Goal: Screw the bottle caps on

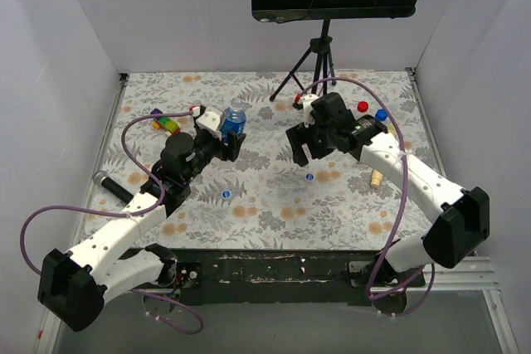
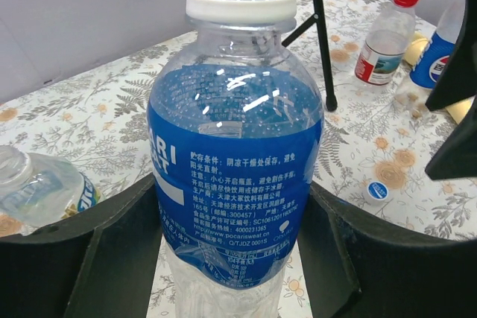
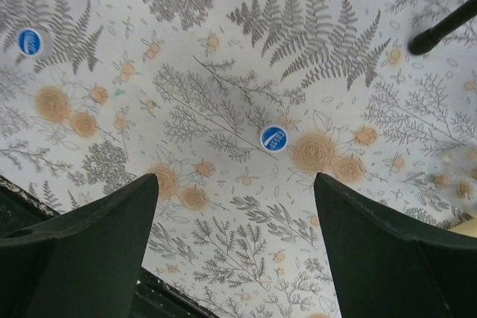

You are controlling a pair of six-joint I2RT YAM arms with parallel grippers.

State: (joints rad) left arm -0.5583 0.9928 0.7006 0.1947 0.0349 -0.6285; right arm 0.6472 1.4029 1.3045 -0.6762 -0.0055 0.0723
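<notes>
The left gripper (image 1: 233,138) is clamped on a bottle (image 2: 235,161), holding it upright at the back left of the table (image 1: 274,221). Its neck is bare: threads and white ring show, no cap on it. The right gripper (image 1: 304,152) hangs with jaws apart and nothing in them, right above a blue cap (image 3: 273,138) that lies flat on the cloth, logo up. A second cap (image 3: 29,41) lies loose further toward the left arm.

At the back right stand a red-capped bottle (image 2: 387,35) and, just beside it, a blue-capped bottle (image 1: 381,113). Both look closed already, though how tight I cannot tell.

My judgement: two bottles are done and the held one and another, lying at the left, are still to do. The cap is not yet picked up, so the grasp, the carry to the neck and the screwing all remain. Whether the second cap belongs to the other open bottle is unclear
</notes>
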